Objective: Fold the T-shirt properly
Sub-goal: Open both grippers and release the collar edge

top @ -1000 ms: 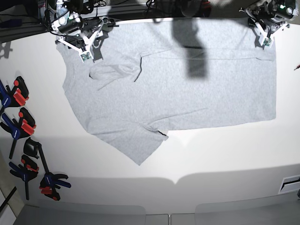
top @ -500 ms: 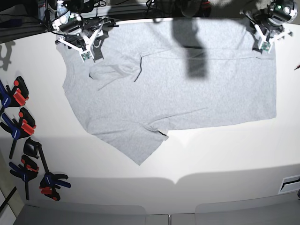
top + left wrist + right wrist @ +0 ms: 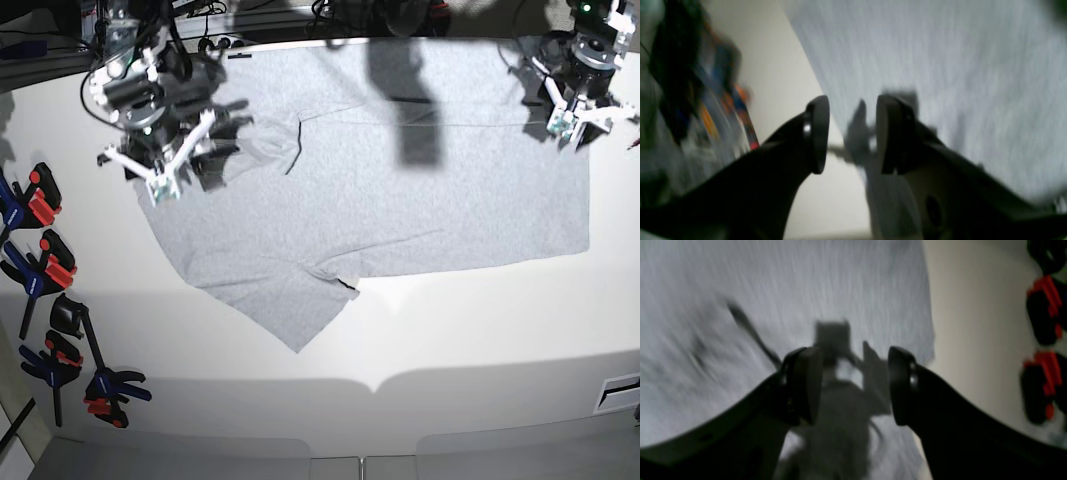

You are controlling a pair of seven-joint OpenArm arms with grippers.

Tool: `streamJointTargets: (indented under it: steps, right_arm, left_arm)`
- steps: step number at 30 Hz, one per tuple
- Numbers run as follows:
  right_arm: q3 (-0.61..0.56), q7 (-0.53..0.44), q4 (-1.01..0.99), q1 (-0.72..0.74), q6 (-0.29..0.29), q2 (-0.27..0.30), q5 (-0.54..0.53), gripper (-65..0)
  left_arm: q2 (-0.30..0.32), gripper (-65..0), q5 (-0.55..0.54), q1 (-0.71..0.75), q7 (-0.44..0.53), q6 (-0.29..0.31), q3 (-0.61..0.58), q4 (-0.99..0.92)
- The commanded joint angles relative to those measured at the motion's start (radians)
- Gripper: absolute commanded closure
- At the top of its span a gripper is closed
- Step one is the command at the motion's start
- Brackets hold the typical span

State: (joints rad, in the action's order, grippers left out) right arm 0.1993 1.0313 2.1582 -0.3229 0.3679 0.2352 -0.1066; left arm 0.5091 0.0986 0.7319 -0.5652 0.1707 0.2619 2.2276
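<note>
The light grey T-shirt (image 3: 380,190) lies spread flat on the white table, plain side up, with one sleeve (image 3: 290,310) pointing to the front. My right gripper (image 3: 158,180) hovers open over the shirt's left edge. The right wrist view shows the right gripper (image 3: 853,386) with grey cloth (image 3: 806,280) under its empty jaws and bare table to their right. My left gripper (image 3: 572,128) stands open at the shirt's far right corner. In the left wrist view the left gripper (image 3: 850,133) straddles the shirt's edge (image 3: 940,50), with nothing between its fingers. Both wrist views are blurred.
Several blue, red and black clamps (image 3: 45,270) lie along the table's left edge, also seen as clamps (image 3: 1043,350) in the right wrist view. Cables run along the back edge. A dark shadow (image 3: 410,110) falls on the shirt's upper middle. White table (image 3: 450,340) lies in front of the shirt.
My right gripper has swung from the shirt's far left corner toward the front along its left edge. The left gripper has come slightly forward. The shirt lies as before.
</note>
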Motion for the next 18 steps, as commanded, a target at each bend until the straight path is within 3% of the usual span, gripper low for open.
streamJointTargets:
  steps: [1,7,14,18]
  right_arm:
    - [0.003,-0.005,0.02,0.026,-0.005,0.008,-0.032,-30.0]
    - [0.003,0.011,0.02,0.048,0.028,0.006,-0.047,-32.1]
    - [0.003,0.004,0.02,0.049,0.028,0.006,-0.051,-35.1]
    - [0.003,0.004,0.02,0.049,0.028,0.006,-0.051,-35.1]
  left_arm:
    - [0.01,-21.6,0.009,-0.02,0.018,-0.01,0.007,0.016]
    - [0.009,-21.6,0.005,-0.145,0.0,-0.024,0.007,0.016]
    - [0.009,-21.6,0.001,-0.225,-0.009,-0.027,0.007,0.016]
    - [0.009,-21.6,-0.024,-0.228,-0.006,-0.097,0.007,0.016]
